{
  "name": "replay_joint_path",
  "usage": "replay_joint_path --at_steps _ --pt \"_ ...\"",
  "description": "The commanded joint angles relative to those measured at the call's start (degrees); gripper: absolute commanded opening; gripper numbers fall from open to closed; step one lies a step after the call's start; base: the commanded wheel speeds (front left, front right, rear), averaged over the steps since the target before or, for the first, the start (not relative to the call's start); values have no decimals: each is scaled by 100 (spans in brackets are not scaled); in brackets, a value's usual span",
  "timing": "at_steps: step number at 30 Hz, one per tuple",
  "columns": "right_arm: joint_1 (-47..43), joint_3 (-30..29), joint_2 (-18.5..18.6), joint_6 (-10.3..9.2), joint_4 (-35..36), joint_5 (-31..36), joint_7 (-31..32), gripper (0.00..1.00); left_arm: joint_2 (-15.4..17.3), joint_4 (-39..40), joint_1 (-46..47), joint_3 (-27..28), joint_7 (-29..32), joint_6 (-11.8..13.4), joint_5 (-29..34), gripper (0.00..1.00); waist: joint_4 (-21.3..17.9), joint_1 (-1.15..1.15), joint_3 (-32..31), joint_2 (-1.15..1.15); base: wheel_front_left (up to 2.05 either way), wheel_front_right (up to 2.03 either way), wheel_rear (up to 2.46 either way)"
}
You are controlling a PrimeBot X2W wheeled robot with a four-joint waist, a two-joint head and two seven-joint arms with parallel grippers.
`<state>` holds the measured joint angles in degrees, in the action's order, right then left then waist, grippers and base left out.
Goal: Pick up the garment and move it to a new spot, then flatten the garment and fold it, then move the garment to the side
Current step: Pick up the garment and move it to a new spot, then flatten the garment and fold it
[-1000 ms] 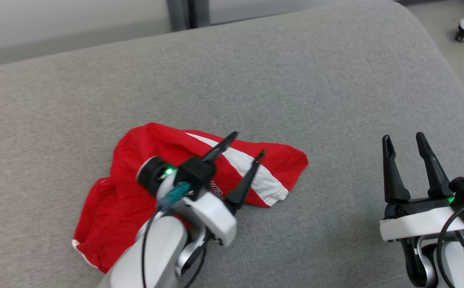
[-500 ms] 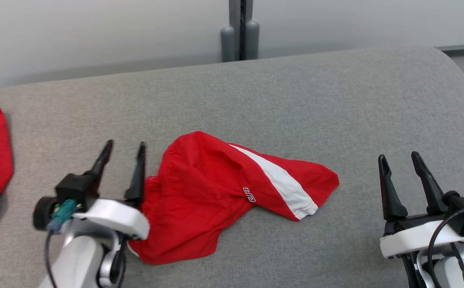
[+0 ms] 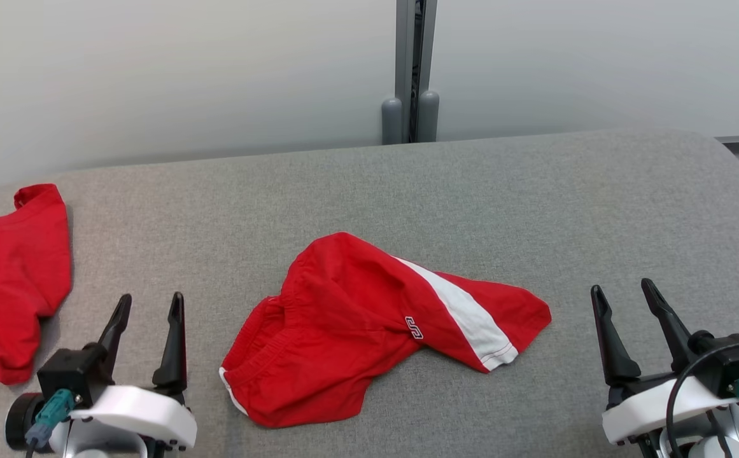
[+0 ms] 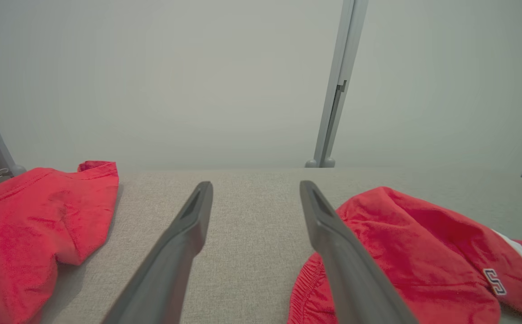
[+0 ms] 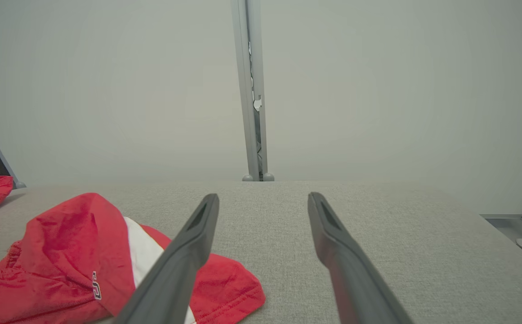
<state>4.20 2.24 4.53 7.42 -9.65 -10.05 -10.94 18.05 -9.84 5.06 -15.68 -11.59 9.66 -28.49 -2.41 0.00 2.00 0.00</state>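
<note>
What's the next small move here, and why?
Probably bring the left hand to the gathered edge of the red white-striped garment to start flattening. It lies bunched on the grey cushion, gathered edge on that side. The left hand and right hand are both open, empty and clear of it.

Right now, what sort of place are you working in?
Likely a lab folding station, not a home: a grey fabric bench, bare pale wall panels joined by a metal post, a red garment laid out.
</note>
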Motion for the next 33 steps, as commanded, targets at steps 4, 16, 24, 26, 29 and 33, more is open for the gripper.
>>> replay_joint_path --at_steps 4,16,24,26,29,33 --pt "-175 11 67 13 -16 -23 81 100 86 271 -346 14 84 167 0 100 -17 0 -178 0 0 0 0" --pt "-433 -34 35 12 29 -24 170 100 229 845 -955 27 277 423 -24 100 -68 0 -391 0 0 0 0" --pt "-475 -66 30 13 35 -19 221 100 315 1029 -1116 19 397 539 5 100 -33 0 -420 0 0 0 0" --pt "-476 -60 28 13 34 -20 213 100 322 1054 -1129 7 425 558 4 100 -21 0 -420 0 0 0 0" --pt "-471 -58 26 13 34 -13 229 100 331 1084 -1144 -9 439 563 3 100 -14 0 -418 0 0 0 0" --pt "-450 -52 22 12 29 -14 237 100 348 1121 -1145 -21 474 590 2 100 -9 0 -405 0 0 0 0"
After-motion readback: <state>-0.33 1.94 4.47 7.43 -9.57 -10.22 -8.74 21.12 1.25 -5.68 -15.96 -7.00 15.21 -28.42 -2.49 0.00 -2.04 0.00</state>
